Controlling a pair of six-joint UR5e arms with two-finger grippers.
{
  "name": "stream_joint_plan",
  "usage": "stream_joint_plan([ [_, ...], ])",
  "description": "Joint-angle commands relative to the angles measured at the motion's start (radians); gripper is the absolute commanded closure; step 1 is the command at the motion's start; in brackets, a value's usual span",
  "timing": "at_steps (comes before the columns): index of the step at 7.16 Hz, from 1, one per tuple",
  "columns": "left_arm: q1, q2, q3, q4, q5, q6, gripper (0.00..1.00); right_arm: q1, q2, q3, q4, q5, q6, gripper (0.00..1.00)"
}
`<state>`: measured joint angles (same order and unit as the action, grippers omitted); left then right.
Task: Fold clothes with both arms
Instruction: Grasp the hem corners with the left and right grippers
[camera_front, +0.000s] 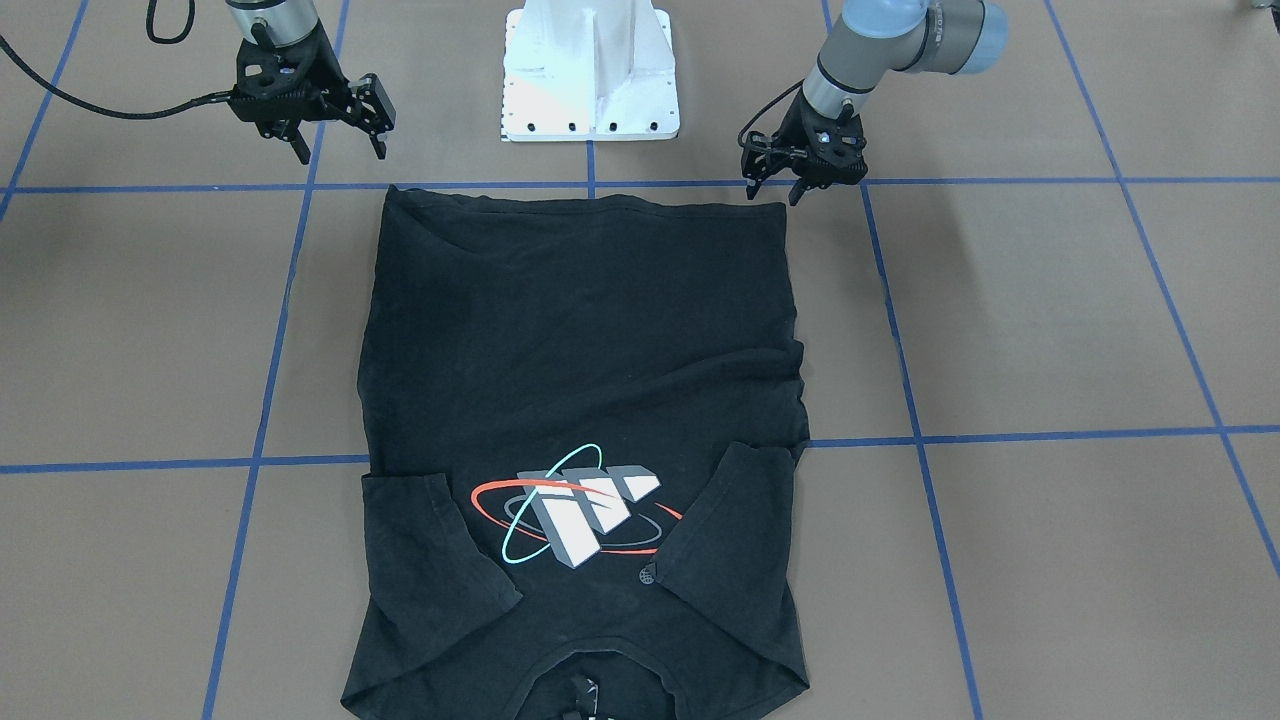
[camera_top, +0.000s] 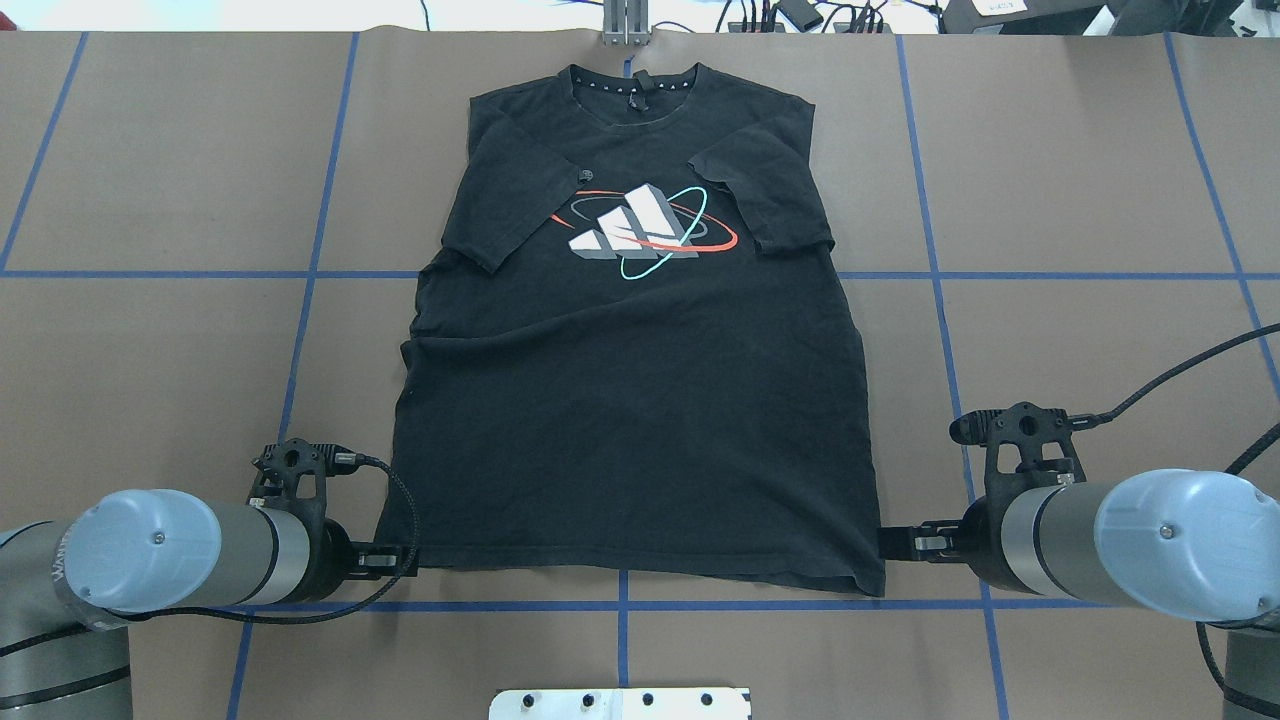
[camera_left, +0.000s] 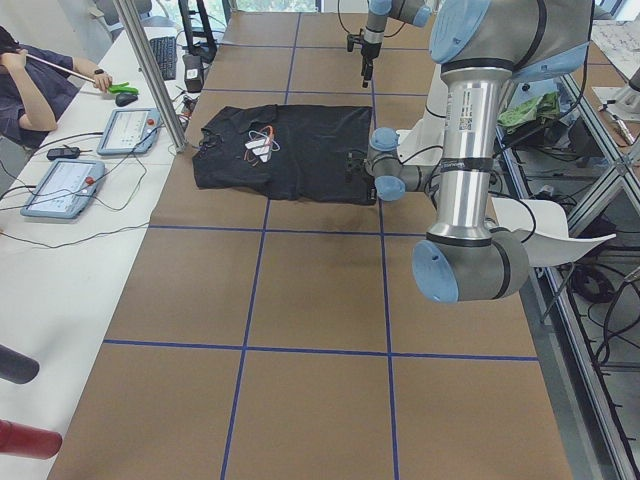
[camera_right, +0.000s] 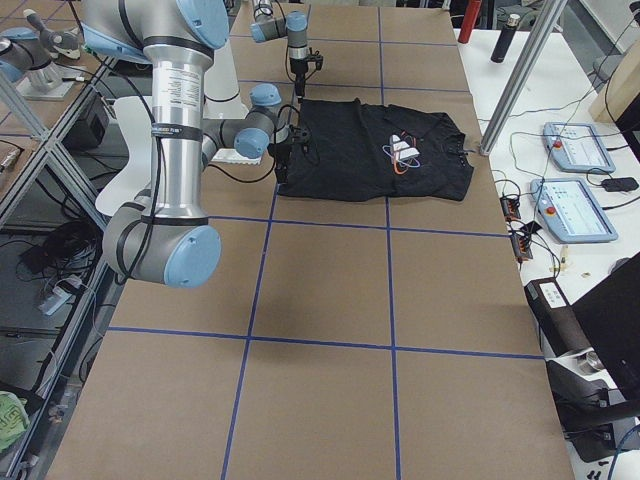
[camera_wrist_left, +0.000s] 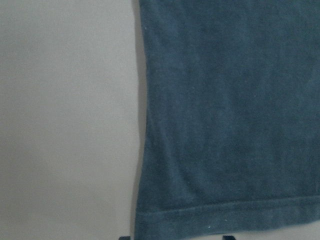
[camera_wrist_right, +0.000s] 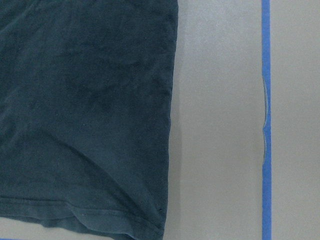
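The black T-shirt lies flat with its print up. Both sleeves are folded inward over the chest, the collar is at the far edge and the hem is toward the robot. My left gripper hovers open at the hem corner on its side. That corner fills the left wrist view. My right gripper is open and holds nothing, a little outside and above the other hem corner. The shirt also shows small in both side views.
The white pedestal base stands just behind the hem, between the arms. Blue tape lines grid the brown table. Two teach pendants and a seated person's arm are on the side bench beyond the collar, by a metal post.
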<state>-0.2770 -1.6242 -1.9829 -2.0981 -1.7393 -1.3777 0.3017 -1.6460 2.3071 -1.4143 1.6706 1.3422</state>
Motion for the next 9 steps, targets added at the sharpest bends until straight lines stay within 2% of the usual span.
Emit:
stream_joint_plan([
  [1,-0.002,0.003,0.001,0.001,0.001,0.002,0.31,-0.001,0.0,0.0,0.0,0.0,0.0,0.0],
  [6,-0.005,0.0,0.013,0.001,0.007,0.005,0.31,-0.003,0.0,0.0,0.0,0.0,0.0,0.0],
  [9,-0.005,0.0,0.013,0.001,0.007,0.003,0.49,-0.004,0.0,0.0,0.0,0.0,0.0,0.0],
])
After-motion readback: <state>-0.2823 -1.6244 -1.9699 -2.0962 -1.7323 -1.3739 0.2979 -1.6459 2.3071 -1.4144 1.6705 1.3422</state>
